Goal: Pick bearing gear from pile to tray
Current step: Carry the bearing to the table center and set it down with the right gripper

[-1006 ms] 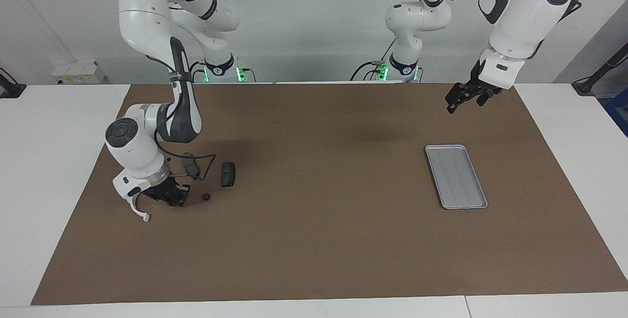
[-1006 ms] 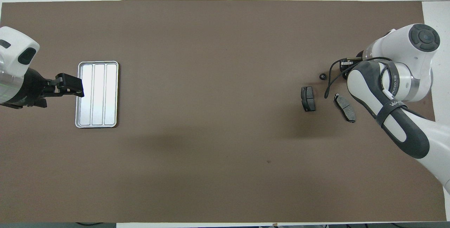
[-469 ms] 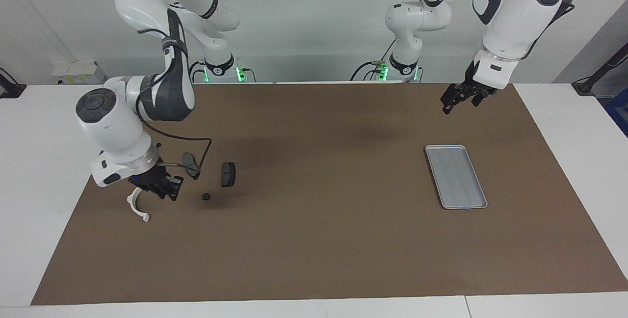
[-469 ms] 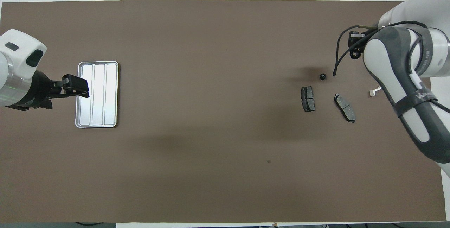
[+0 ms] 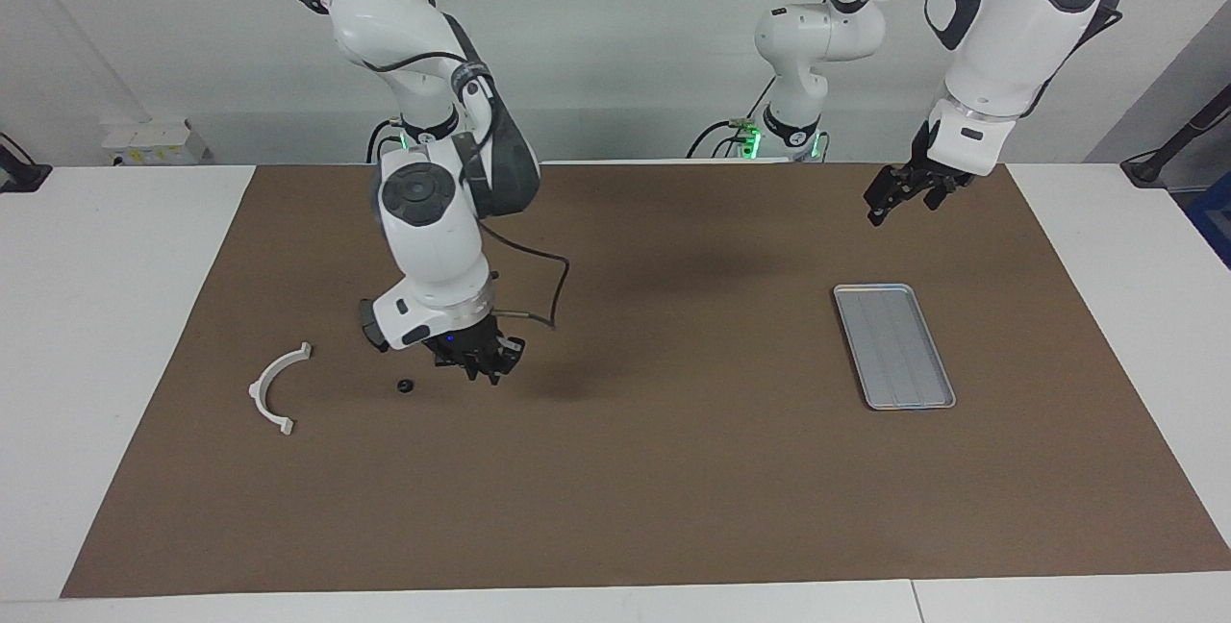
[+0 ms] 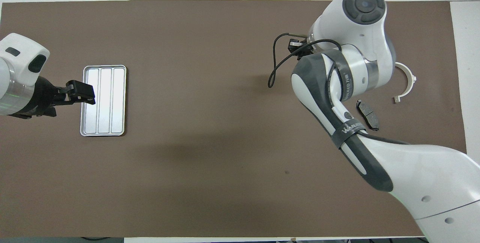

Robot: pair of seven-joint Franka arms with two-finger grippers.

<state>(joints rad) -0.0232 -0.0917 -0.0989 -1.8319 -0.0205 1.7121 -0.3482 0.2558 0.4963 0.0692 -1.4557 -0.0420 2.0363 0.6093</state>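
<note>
Tray (image 5: pixel 894 346) sits on the brown mat toward the left arm's end of the worktop (image 5: pixel 96 315), about mid-height in the facing frame, and its ridged floor shows bare from rim to rim. Left gripper (image 5: pixel 880 200) hangs in the air in the upper part of that frame; from overhead it (image 6: pixel 80 92) overlaps the tray's (image 6: pixel 103 100) edge, and I honestly can't tell if it's wide or narrow. Right gripper (image 5: pixel 478 368) is up off the mat just below the frame's middle height, right beside a small black round piece (image 5: pixel 405 386) that lies on the mat. Can't tell whether that gripper is carrying anything or how it's set. The white half-ring bracket (image 5: pixel 274 390) lies further toward the right arm's end, and one dark grey brake pad (image 6: pixel 367 114) shows just beside the right arm in the overhead frame.
</note>
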